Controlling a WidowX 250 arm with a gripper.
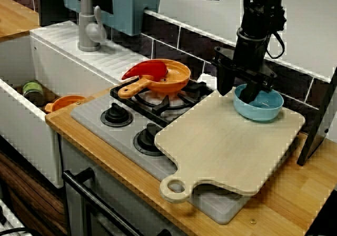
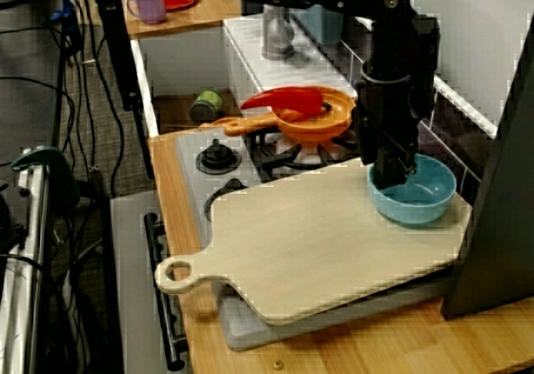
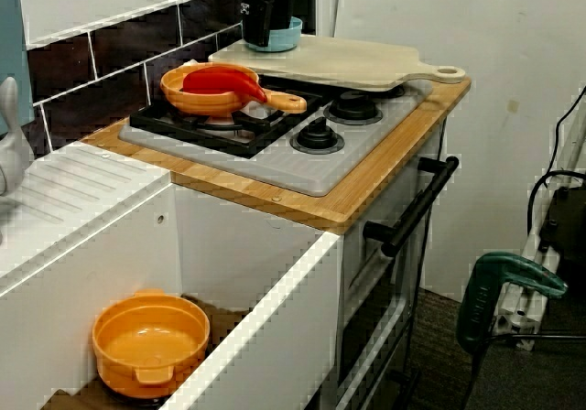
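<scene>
- Gripper (image 1: pixel 237 95) hangs straight down over the board's (image 1: pixel 221 146) far right corner, where the bowl (image 1: pixel 263 107) sits.
- Fingers: spread apart, clamped on nothing. In the view from the front, one finger (image 1: pixel 224 83) is outside the bowl's left rim and the other (image 1: pixel 251 91) dips inside it, so the rim lies between them. Contact with the rim cannot be told.
- In the view from the oven end, the gripper (image 2: pixel 389 178) reaches down into the bowl (image 2: pixel 421 194) at its near-left edge. The gap between the fingers is hidden there.
- In the view from the sink side, the gripper (image 3: pixel 265 35) shows only as a dark block in front of the bowl (image 3: pixel 286 37). Finger spread is unreadable.
- Bowl: light blue, upright, resting on the board and nearest the tiled wall.
- Board: pale wood, lying flat and covering the right part of the stove (image 1: pixel 100 123). Its loop handle points toward the counter's front edge.
- Pan (image 1: pixel 168 80): orange, on the burner just left of the board, with a red piece (image 1: pixel 147 69) lying across it.
- Knobs (image 1: pixel 116 115): two, black, left of the board, one partly under its edge.
- Pot (image 3: pixel 151 341): orange, down in the sink, well apart from the board.
- Can (image 1: pixel 32 91): green, also in the sink, farther from the board than the pot.
</scene>
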